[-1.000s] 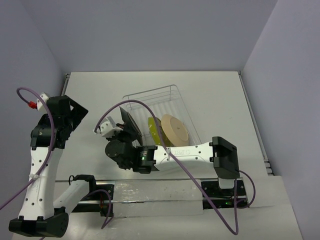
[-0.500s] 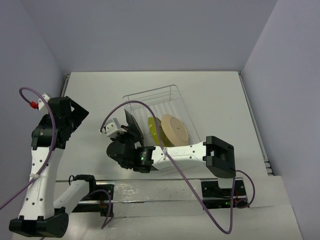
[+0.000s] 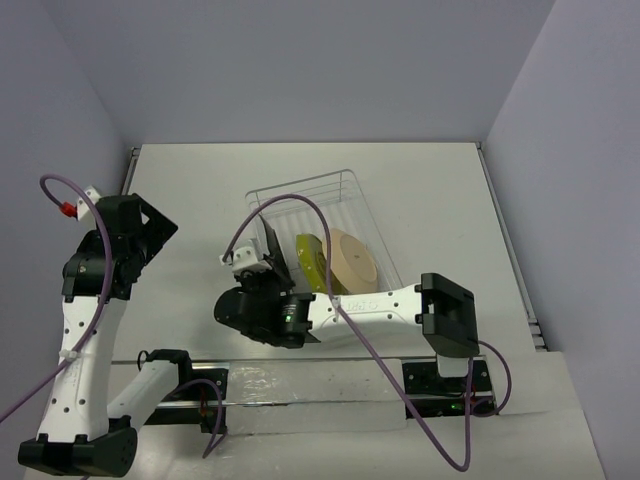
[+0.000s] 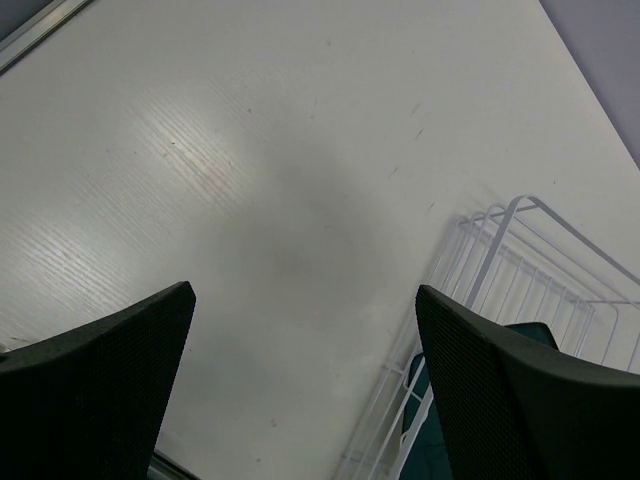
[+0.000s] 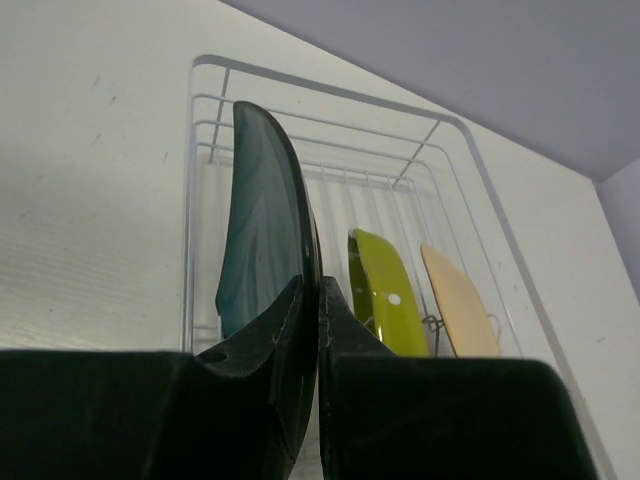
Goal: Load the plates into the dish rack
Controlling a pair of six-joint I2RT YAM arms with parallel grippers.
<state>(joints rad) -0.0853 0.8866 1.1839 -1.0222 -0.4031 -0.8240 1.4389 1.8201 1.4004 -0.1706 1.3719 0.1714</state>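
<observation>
The white wire dish rack (image 3: pixel 300 183) holds two plates on edge: a yellow-green one (image 3: pixel 311 262) and a beige one (image 3: pixel 350 258). My right gripper (image 3: pixel 262 270) is shut on the rim of the dark teal plate (image 3: pixel 272 245), which stands nearly upright over the rack's left part. In the right wrist view the teal plate (image 5: pixel 262 230) rises from my right gripper (image 5: pixel 318 300), with the yellow-green plate (image 5: pixel 385 295) and the beige plate (image 5: pixel 458 305) to its right inside the rack (image 5: pixel 330 85). My left gripper (image 3: pixel 152 224) hangs open, left of the rack.
The left wrist view shows my left gripper (image 4: pixel 305 385) over bare white table (image 4: pixel 250 200), the rack's corner (image 4: pixel 500 250) to the right. Walls close in the table on three sides. The right arm's cable loops over the rack's left and middle part.
The right gripper has carried the teal plate to the right, from beside the rack to over its left part, and turned it more upright. The left arm has stayed in place.
</observation>
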